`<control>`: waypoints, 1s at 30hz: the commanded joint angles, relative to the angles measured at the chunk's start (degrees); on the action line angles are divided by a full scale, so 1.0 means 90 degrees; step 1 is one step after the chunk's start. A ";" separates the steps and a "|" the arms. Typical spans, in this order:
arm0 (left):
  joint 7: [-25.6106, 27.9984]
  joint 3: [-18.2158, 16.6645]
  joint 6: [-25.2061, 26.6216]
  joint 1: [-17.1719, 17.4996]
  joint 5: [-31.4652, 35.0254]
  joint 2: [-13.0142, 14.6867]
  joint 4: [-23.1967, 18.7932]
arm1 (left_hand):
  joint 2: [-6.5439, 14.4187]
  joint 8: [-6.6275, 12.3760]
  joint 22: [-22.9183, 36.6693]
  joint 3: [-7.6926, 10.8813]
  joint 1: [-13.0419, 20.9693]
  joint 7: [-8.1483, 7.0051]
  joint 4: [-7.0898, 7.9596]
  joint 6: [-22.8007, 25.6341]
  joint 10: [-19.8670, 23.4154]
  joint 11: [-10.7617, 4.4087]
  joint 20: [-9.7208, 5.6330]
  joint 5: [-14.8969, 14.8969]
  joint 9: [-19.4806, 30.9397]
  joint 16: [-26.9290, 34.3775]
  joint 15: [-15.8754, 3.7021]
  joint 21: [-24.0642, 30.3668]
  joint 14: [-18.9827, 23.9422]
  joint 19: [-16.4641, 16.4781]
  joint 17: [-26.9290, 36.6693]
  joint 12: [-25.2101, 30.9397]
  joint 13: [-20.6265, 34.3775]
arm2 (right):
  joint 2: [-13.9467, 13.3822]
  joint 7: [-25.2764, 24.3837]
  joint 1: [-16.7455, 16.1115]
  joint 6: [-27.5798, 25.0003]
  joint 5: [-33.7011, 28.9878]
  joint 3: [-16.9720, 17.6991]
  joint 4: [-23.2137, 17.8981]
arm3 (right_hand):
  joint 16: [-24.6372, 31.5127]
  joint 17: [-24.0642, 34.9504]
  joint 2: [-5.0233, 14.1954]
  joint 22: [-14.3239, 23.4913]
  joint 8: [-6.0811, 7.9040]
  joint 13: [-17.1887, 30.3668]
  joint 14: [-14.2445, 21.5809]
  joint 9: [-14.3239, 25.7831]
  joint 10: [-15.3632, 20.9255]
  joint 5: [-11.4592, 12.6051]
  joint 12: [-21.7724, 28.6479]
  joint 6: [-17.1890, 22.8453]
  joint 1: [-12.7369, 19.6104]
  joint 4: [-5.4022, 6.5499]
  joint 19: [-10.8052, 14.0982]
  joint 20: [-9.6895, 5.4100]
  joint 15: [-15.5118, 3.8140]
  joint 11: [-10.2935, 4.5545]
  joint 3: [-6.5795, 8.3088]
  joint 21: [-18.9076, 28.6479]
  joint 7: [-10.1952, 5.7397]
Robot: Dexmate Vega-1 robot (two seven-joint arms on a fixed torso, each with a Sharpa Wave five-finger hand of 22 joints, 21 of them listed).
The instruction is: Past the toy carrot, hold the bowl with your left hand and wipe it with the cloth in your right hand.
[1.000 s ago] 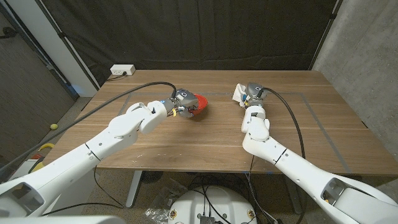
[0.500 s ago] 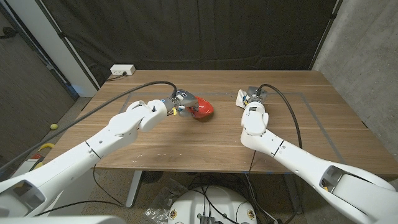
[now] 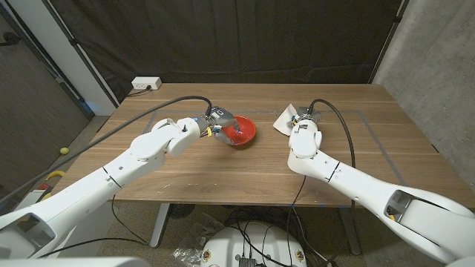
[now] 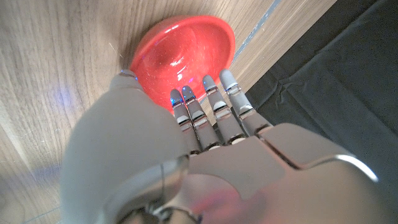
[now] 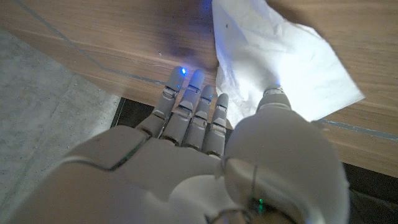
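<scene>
Meanwhile, left hand (image 3: 217,123) fingers (image 4: 211,115) are opening at the red bowl (image 3: 239,132) on the desk (image 3: 223,167); right hand (image 3: 303,119) fingers (image 5: 193,106) are opening beside the white cloth (image 3: 285,119).

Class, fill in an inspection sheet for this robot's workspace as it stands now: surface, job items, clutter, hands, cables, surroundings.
Surface: wooden table, tape lines on it.
Job items: red bowl upright; white cloth on the table; toy carrot not seen.
Clutter: nothing seen.
Hands: left robot hand opens at the bowl's rim; right robot hand at the cloth, grip unclear.
Cables: black cable along each arm.
Surroundings: dark curtain, power strip.
</scene>
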 commanded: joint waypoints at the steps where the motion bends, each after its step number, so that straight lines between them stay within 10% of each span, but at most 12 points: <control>1: 0.0434 -0.0177 -0.0023 0.0203 -0.0122 0.0086 -0.0117 | 0.0048 0.0040 0.0030 -0.0099 -0.0206 0.0004 0.0040 0.0021 -0.0085 -0.0004 -0.0053 0.0022 0.0026 0.0066 -0.0886 -0.0033 -0.0099 0.0011 -0.0017 0.0045 -0.0027 | -0.0210 -0.0425 -0.0271 0.0056 0.0398 0.0219 -0.0444 | -0.0186 -0.0142 -0.0099 -0.0006 0.0043 -0.0142 -0.0617 0.0008 -0.0560 0.0104 0.0071 -0.0501 -0.0620 0.0312 -0.0397 0.0244 -0.0211 0.0181 -0.0351 -0.0204 0.0112; 5: 0.0745 -0.0305 0.0031 0.0367 -0.0155 0.0127 -0.0197 | 0.0105 0.0041 0.0031 -0.0149 -0.0309 -0.0047 0.0041 -0.0007 -0.0172 -0.0053 -0.0062 0.0005 0.0019 0.0076 -0.0911 -0.0057 -0.0177 0.0014 -0.0031 0.0040 -0.0054 | -0.0404 -0.0613 -0.0650 0.0614 0.0966 0.0771 -0.0850 | -0.0198 -0.0298 -0.0106 -0.0039 0.0025 -0.0259 -0.1314 0.0007 -0.1267 0.0102 0.0097 -0.1263 -0.1443 0.0685 -0.0945 0.0607 0.0099 0.0320 -0.0748 -0.0649 0.0174; 13: 0.1750 -0.0758 0.0131 0.0869 -0.0530 0.0173 -0.0288 | 0.0212 0.0043 0.0032 -0.0176 -0.0353 -0.0120 0.0005 -0.0060 -0.0305 -0.0057 -0.0102 -0.0011 0.0009 0.0079 -0.0922 -0.0085 -0.0310 0.0029 -0.0050 0.0037 -0.0088 | -0.0602 -0.1720 -0.1633 0.2169 0.1867 0.1812 -0.1324 | -0.0218 -0.0416 0.0111 -0.0053 0.0090 -0.0303 -0.2125 0.0004 -0.1818 0.0032 0.0093 -0.1469 -0.2064 0.0841 -0.1625 0.0854 0.0365 0.0414 -0.0954 -0.1197 0.0215; 20: 0.2769 -0.1113 0.0009 0.1271 -0.1010 0.0147 -0.0156 | 0.1413 -0.0024 0.0048 0.0394 0.0011 -0.0259 -0.0124 -0.0460 -0.0449 -0.0045 -0.0093 -0.0063 -0.0010 0.0171 -0.0938 -0.0112 -0.0442 -0.0040 -0.0067 0.0097 -0.0164 | -0.0635 -0.2413 -0.2266 0.3538 0.2680 0.2550 -0.1399 | -0.0256 -0.0634 0.0647 -0.0067 0.0084 -0.0364 -0.2765 -0.0007 -0.2182 -0.0035 0.0106 -0.1704 -0.2025 0.0711 -0.1747 0.0669 0.0295 0.0390 -0.0744 -0.1519 0.0177; 25: 0.3194 -0.1351 -0.0298 0.1399 -0.1660 0.0145 0.0075 | 0.1348 -0.0102 0.0044 0.0590 -0.0306 -0.0466 0.0062 -0.1422 -0.1093 -0.0015 -0.0142 -0.0330 -0.0026 0.0127 -0.0910 -0.0186 -0.0785 -0.0272 -0.0096 0.0020 -0.0208 | -0.0607 -0.2688 -0.2552 0.4627 0.3363 0.2984 -0.1273 | -0.0265 -0.0864 0.0903 -0.0074 0.0046 -0.0411 -0.3306 -0.0020 -0.2494 -0.0136 0.0077 -0.1989 -0.2075 0.0728 -0.2063 0.0298 0.0216 0.0297 -0.0545 -0.1854 0.0099; 30: 0.3408 -0.1519 -0.0774 0.1411 -0.2469 0.0138 0.0400 | 0.1227 -0.0075 0.0033 0.0317 -0.1163 -0.0591 0.0030 -0.2431 -0.2107 0.0063 -0.0016 -0.0543 -0.0044 0.0058 -0.0720 -0.0504 -0.1612 -0.0818 -0.0190 0.0010 -0.0251 | -0.0533 -0.2967 -0.2650 0.5187 0.3589 0.3082 -0.1189 | -0.0228 -0.1003 0.0796 -0.0075 0.0046 -0.0429 -0.3509 -0.0025 -0.2611 -0.0227 0.0088 -0.2155 -0.2437 0.0852 -0.2226 0.0413 0.0303 0.0244 -0.0627 -0.2054 0.0066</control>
